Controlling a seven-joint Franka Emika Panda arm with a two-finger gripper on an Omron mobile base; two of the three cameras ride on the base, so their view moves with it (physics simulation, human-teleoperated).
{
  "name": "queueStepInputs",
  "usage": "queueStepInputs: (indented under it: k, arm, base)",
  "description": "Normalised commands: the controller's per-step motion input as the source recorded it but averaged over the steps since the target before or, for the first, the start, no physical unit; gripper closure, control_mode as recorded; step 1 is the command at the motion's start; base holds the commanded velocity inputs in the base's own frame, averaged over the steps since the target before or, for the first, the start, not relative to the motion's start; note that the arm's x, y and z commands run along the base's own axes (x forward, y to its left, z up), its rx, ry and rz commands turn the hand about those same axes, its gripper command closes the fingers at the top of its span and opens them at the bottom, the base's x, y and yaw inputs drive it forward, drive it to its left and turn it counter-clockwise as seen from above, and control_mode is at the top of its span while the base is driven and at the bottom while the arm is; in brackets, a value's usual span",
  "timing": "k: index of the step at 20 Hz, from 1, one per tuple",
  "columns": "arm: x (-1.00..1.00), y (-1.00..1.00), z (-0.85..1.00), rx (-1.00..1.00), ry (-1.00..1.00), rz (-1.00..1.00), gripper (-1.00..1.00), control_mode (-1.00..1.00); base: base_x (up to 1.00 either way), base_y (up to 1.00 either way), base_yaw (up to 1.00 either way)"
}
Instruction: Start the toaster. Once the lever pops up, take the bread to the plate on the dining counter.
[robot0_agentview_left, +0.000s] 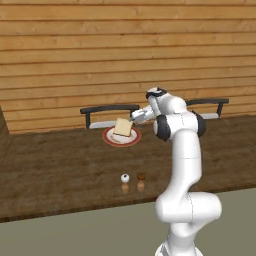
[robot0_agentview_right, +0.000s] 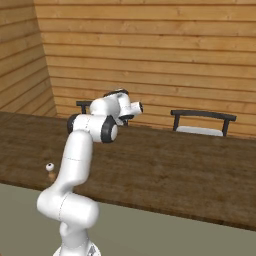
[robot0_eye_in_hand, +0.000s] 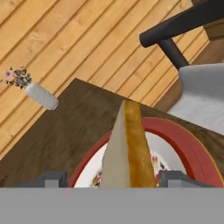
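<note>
Finally, placement step: tool (robot0_eye_in_hand: 112, 179) jaws spread, flanking but clear of the bread (robot0_agentview_left: 123, 127), which stands tilted on the plate (robot0_agentview_left: 111, 139), frame centre. Next: withdraw without toppling it.

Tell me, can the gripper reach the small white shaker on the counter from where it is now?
Probably yes. The gripper is over the plate, and the white shaker stands nearer the base on bare counter, nothing between.

Behind the plate (robot0_agentview_left: 121, 136), at twelve o'clock, a chair (robot0_agentview_left: 107, 114) blocks passage — two shakers (robot0_agentview_left: 132, 183) stand at six, bare dining counter (robot0_agentview_left: 55, 160) between.
</note>
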Motion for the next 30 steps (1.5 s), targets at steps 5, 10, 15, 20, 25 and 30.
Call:
queueStepInputs:
  k: [5, 10, 15, 20, 25, 30]
  arm:
    - [-0.19, -0.24, 0.0, 0.09, -0.14, -0.01, -1.0, -1.0]
    - [-0.41, -0.44, -0.02, 0.01, -0.05, -0.14, -1.0, -1.0]
    - [-0.6, -0.1, -0.26, 0.0, 0.0, -0.19, -1.0, -1.0]
    - [-0.22, 0.27, -0.39, 0.0, 0.0, -0.2, -1.0, -1.0]
    - [0.02, 0.44, -0.13, 0.0, -0.03, -0.18, -1.0, -1.0]
    - [0.04, 0.33, 0.0, 0.01, -0.04, -0.15, -1.0, -1.0]
  base:
    - [0.0, 0.0, 0.0]
    - [0.0, 0.0, 0.0]
    - [0.0, 0.0, 0.0]
    - [0.0, 0.0, 0.0]
    - [0.0, 0.0, 0.0]
    - [0.0, 0.0, 0.0]
